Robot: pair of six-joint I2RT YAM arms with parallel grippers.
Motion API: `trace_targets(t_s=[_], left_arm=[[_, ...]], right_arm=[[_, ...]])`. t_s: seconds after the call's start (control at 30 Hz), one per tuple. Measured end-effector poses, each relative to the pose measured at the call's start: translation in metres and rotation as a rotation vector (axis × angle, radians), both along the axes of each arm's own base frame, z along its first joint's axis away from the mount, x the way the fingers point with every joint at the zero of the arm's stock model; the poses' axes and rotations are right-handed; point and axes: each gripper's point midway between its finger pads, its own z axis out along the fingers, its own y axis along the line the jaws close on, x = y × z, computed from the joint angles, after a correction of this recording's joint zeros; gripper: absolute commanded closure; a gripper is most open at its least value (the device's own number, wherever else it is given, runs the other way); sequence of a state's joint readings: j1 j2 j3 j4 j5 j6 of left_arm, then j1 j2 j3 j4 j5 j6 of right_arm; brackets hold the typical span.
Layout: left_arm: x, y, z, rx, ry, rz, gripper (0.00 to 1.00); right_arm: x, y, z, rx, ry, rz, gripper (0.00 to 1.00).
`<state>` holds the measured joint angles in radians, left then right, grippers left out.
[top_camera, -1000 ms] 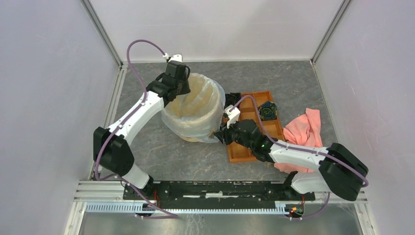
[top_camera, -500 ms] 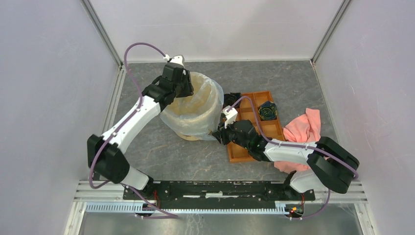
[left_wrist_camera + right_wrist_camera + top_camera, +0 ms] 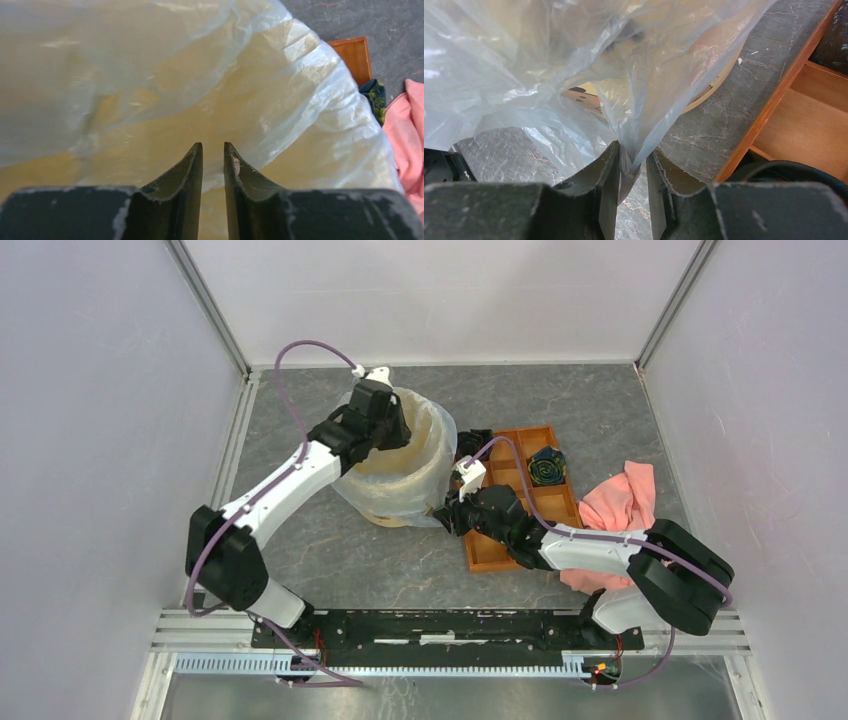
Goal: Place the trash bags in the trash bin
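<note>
The cream-yellow trash bin [image 3: 395, 517] stands left of centre, lined and draped with the translucent trash bag [image 3: 440, 440]. My left gripper [image 3: 388, 430] hovers over the bin's opening. In the left wrist view its fingers [image 3: 213, 145] are nearly together above the bag-lined inside [image 3: 310, 100], with nothing seen between them. My right gripper [image 3: 447, 512] is low at the bin's right side. In the right wrist view it [image 3: 632, 147] is shut on a gathered fold of the bag [image 3: 549, 60], and a bit of the bin's printed side [image 3: 584, 95] shows behind.
An orange compartment tray [image 3: 520, 495] lies right of the bin, under my right arm, with a dark patterned object [image 3: 547, 467] in its far compartment. A pink cloth [image 3: 620, 502] lies right of the tray. White walls enclose the grey table.
My left gripper has moved right from the bin's far-left rim to over its opening. My right gripper edged slightly left early on, still holding the bag.
</note>
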<state>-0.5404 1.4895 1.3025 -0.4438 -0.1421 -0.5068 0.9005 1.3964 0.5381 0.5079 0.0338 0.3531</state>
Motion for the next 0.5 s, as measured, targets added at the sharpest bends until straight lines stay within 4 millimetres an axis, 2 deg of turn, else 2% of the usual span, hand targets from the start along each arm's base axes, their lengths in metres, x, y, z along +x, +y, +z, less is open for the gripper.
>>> trace_targets(t_s=[0.07, 0.1, 0.2, 0.3, 0.4, 0.5], left_arm=[[0.003, -0.016, -0.022, -0.032, 0.036, -0.014, 0.75], [0.003, -0.016, -0.023, -0.033, 0.038, -0.015, 0.75], [0.004, -0.027, -0.05, -0.054, 0.077, -0.015, 0.74], [0.0, -0.021, -0.072, -0.013, 0.105, 0.015, 0.58], [0.0, -0.008, -0.073, 0.048, 0.097, 0.055, 0.44], [0.001, 0.002, -0.056, 0.08, 0.067, 0.075, 0.37]], right_arm=[[0.0, 0.0, 0.0, 0.003, 0.002, -0.001, 0.68], [0.0, 0.001, 0.001, 0.007, 0.003, -0.002, 0.68], [0.0, 0.001, 0.001, 0.012, 0.003, -0.004, 0.68], [0.001, 0.001, 0.0, 0.011, 0.008, -0.006, 0.68], [0.001, 0.002, 0.001, 0.015, 0.008, -0.007, 0.68], [0.001, 0.002, 0.001, 0.016, 0.008, -0.007, 0.67]])
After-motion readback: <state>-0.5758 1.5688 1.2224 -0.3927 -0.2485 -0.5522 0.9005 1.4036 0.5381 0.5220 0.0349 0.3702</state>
